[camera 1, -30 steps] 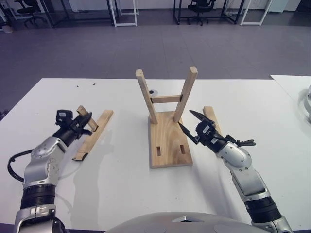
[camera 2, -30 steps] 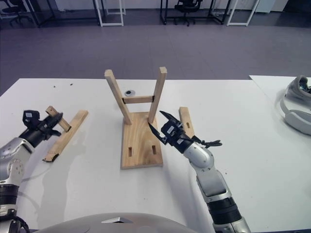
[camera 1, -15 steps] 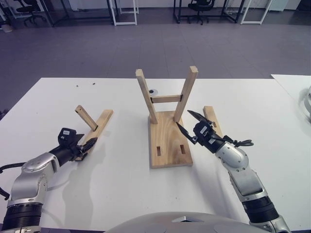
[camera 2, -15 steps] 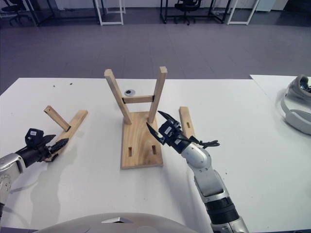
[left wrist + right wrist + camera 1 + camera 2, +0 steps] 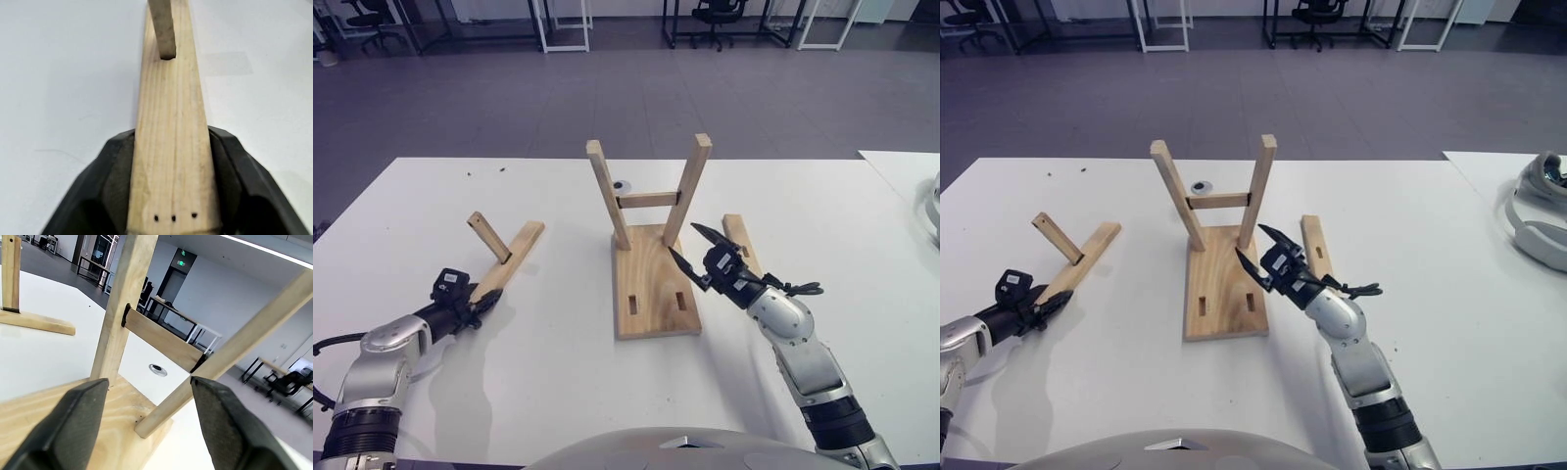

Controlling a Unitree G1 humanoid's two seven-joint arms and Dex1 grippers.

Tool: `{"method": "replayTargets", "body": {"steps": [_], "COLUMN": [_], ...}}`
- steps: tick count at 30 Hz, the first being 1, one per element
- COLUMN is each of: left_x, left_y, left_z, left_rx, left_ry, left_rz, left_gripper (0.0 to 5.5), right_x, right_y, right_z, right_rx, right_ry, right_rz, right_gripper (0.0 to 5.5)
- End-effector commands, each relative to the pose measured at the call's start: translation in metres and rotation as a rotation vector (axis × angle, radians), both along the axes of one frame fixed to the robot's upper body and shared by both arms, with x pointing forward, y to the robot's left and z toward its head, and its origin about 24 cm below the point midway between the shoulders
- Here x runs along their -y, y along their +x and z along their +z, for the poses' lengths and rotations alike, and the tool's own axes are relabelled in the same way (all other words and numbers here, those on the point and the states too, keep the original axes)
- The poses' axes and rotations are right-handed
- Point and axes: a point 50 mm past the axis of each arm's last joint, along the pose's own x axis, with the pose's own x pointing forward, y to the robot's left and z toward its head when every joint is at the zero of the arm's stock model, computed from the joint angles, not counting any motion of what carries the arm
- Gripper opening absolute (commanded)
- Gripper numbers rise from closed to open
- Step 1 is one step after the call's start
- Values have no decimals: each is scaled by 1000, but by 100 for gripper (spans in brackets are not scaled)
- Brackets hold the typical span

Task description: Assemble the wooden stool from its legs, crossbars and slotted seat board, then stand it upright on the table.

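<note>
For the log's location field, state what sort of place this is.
Probably an office-style lab or workroom: a white table, a grey floor with wheeled office chairs and bare desk frames behind, and a headset lying off to the right.

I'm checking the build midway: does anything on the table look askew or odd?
The seat board lies flat with only two legs standing, splayed apart, not parallel. Its two near slots gape empty; the left hand grips a loose leg.
</note>
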Motion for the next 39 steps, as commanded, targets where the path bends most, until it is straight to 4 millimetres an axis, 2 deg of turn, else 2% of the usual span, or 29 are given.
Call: {"method": "replayTargets", "body": {"steps": [1,3,5,7,9,12,16,19,25,26,30,32,33,34,36,39], "left_x": [2,16,41,70,101,141,163,171,173,174,182,188,192,196,203,201], "left_y": [13,24,32,38,40,41,38,34,33,33,25,19,15,13,9,4], "left_z": [44,92,135,176,202,214,211,204,201,199,186,177,170,164,147,118], "left_rx": [340,551,687,820,886,913,887,854,851,844,776,734,708,686,632,557], "left_ry": [-139,-187,-180,-183,-177,-174,-157,-104,-35,-27,-25,-45,-59,-70,-70,-125], "left_rz": [33,-25,-123,-236,-362,-533,-651,-713,-742,-749,-809,-841,-849,-849,-823,-658], "left_gripper": [204,204,204,204,204,204,204,204,204,204,204,204,204,241,273,324], "right_x": [10,12,2,-16,-37,-52,-48,-43,-30,-28,-22,-16,-10,-4,9,44], "right_y": [19,29,37,44,48,47,55,55,51,50,37,30,25,20,6,-23], "right_z": [50,86,131,170,199,215,218,221,202,199,195,188,176,166,142,95], "right_rx": [-66,-83,-78,-76,-115,-212,-287,-306,-429,-450,-513,-525,-541,-555,-556,-531], "right_ry": [342,528,698,793,868,1009,1129,1178,1225,1237,1267,1262,1267,1271,1229,1162], "right_rz": [11,78,208,312,382,472,429,407,323,315,315,285,232,183,42,-274], "right_gripper": [311,311,311,311,311,311,311,311,201,194,105,103,103,102,100,100]}}
